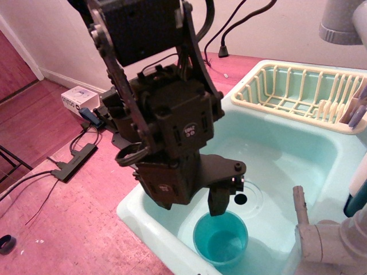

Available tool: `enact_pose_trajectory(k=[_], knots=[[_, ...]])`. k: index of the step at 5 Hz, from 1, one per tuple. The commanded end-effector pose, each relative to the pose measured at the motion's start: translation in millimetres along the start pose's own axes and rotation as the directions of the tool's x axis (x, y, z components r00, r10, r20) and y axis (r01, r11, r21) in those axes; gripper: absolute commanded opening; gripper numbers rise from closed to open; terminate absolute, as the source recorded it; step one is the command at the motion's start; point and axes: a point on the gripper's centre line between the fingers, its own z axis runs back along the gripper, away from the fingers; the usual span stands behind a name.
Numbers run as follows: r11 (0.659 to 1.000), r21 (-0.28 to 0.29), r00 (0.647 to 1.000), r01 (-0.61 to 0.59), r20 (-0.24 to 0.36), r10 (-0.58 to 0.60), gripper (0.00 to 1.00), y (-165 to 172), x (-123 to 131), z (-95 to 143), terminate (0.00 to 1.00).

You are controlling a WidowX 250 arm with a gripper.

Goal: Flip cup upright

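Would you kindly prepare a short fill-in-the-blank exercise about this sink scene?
1. The teal cup stands with its opening facing ____.
2. The cup sits inside the aqua ____.
3. The cream dish rack holds ____ dishes.
4. The tool hangs ____ the cup.

Missing words: up; sink; no; above

The arm [155, 109] is matte black, built of boxy plates studded with round screws, looped black cables, and a small pale sticker.
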Motion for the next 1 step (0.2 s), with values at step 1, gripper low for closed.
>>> enact_pose_trajectory(k=[1], knots=[[0.999, 0.032, 0.999, -0.013, 0.039, 0.012, 1.0, 0.2, -5.7, 16.0, 1.0]])
